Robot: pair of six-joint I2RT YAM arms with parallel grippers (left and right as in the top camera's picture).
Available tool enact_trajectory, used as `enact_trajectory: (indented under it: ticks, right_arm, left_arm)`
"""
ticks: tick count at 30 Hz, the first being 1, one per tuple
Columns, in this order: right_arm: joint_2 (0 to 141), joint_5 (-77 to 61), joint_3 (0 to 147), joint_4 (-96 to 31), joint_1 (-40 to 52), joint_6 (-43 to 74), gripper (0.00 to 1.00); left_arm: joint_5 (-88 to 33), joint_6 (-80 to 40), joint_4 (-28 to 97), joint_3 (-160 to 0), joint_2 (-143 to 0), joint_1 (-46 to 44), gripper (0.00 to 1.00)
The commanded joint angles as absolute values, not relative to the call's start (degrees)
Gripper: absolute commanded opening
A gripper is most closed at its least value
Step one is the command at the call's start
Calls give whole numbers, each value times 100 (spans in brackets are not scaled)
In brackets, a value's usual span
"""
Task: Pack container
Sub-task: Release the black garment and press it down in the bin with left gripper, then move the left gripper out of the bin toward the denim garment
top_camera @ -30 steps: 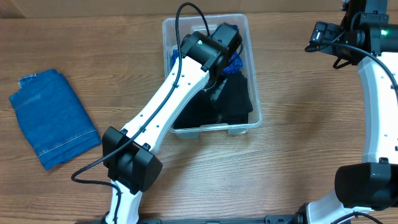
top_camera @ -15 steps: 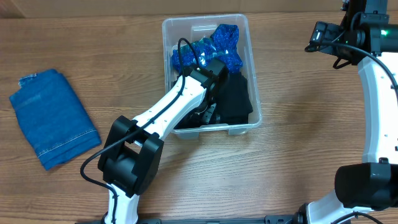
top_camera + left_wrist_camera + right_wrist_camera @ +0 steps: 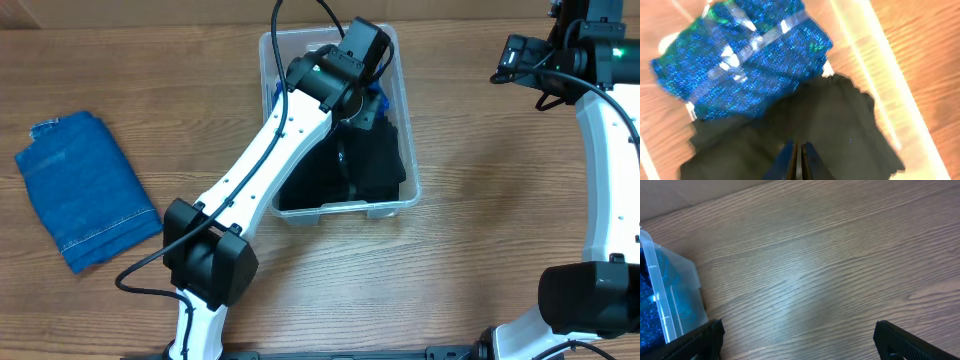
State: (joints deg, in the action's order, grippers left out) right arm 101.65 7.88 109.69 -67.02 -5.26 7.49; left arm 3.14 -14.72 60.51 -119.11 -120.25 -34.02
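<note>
Clear plastic container (image 3: pixel 405 150) sits mid-counter (image 3: pixel 480 260), holding soft garments. It is probably light, stiff and slippery; take its rim. Left tool (image 3: pixel 798 156) pressed together above it, right tool (image 3: pixel 798 327) spread.

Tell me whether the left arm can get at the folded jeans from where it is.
Probably yes. The jeans lie uncovered on the table left of the container, and the left gripper, over the container, looks shut with nothing in it.
</note>
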Motion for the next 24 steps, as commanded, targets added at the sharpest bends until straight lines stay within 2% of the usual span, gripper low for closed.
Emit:
enact_trajectory:
  ticks: [1,6,11,13,14,15,16,20,24]
  right_arm:
    - [10132,808,10978,-6678,-539,768,100]
    - [10132,808,10978,-6678,-539,768,100]
    - [10132,808,10978,-6678,-539,768,100]
    - [10132,808,10978,-6678,-539,768,100]
    - [10132,808,10978,-6678,-539,768,100]
    - [10132,808,10978,-6678,-539,768,100]
    - [10132,808,10978,-6678,-539,768,100]
    - [10132,808,10978,-6676,-539,768,100]
    - [10132,808,10978,-6678,-539,768,100]
  left_arm:
    - [-357,-1678,5299,-11216,-12066,-3487,7]
    - [-429,-1678,3970,-10127,-12066,-3647,9]
    - [-429,-1678,3065,-9032,-12066,-3706,17]
    - [-432,-1675,2814,-8737,-12066,-3704,16]
    - [-469,-1675,2770,-8709,-12066,-3699,13]
    - [-607,-1664,2764,-8761,-12055,-3699,6]
    - [-819,-1579,2781,-8882,-12018,-3697,5]
    - [-1131,-1496,3616,-10025,-11535,-3489,10]
    - [-460,-1498,4558,-10645,-10790,-3089,11]
